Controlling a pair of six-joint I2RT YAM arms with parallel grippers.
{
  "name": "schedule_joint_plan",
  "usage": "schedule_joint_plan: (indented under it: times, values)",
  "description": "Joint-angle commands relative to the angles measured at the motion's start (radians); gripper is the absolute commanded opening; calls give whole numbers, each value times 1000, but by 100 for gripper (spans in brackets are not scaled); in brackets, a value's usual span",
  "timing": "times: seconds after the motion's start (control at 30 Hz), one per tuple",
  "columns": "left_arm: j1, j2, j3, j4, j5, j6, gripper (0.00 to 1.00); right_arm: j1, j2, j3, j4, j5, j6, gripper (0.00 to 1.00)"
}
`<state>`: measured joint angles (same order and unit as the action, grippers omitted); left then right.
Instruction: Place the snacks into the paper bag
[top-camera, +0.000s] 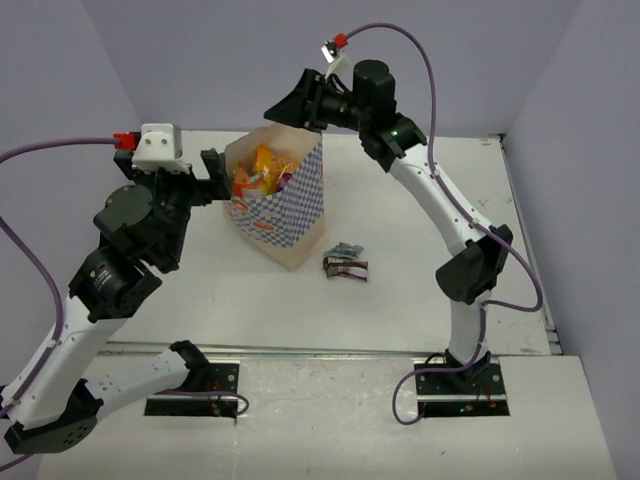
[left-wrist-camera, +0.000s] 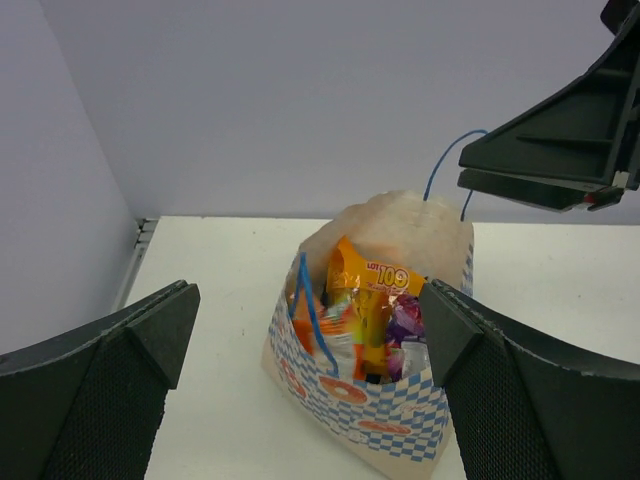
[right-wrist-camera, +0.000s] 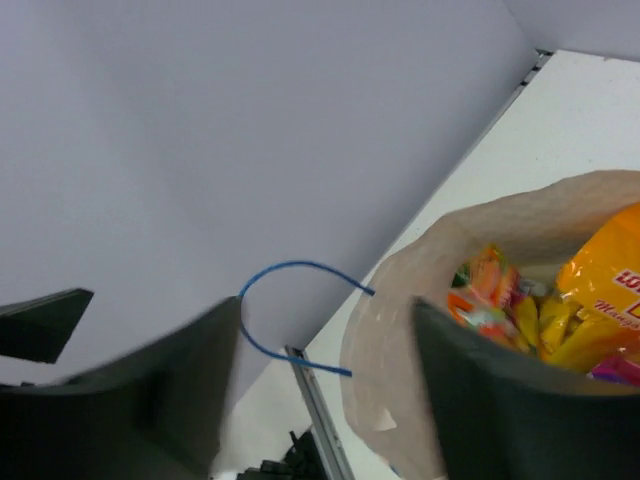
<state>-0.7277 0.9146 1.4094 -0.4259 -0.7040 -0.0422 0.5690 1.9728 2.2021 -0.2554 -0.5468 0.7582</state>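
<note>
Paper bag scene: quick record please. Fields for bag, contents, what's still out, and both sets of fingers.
bag: paper bag standing on the table, mouth open
inside: snacks, with orange, yellow and purple packets showing at the top
still out: dark bar and small grey packet, lying on the table right of the bag
left fingers: wide apart, beside the bag's left side, holding nothing
right fingers: apart, above the bag's far rim, holding nothing
handle: blue cord handle stands up free, not pinched

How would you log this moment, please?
paper bag standing, snacks inside | dark bar on table | left end effector open | right end effector open over bag
</note>
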Motion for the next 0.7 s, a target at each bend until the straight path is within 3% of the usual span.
schedule_joint_plan:
  times: [0.0, 0.13, 0.23, 0.37, 0.5, 0.67]
  values:
    - [1, -39, 26, -37, -37, -13, 100, 8, -2, 108, 58, 22, 41, 99]
    - [1, -39, 59, -68, -45, -10, 100, 8, -131, 16, 34, 119, -12, 99]
    - [1, -42, 66, -70, -40, -10, 100, 8, -244, -164, 12, 160, -72, 99]
    - [1, -42, 62, -77, -26, -30, 100, 6, -476, -515, -48, 270, -80, 99]
    - [1, -43, 53, -86, 1, -56, 100, -1, -633, -789, -93, 318, 18, 99]
    - [1, -45, 39, -79, 27, -111, 100, -44, -712, -1104, -145, 292, 62, 99]
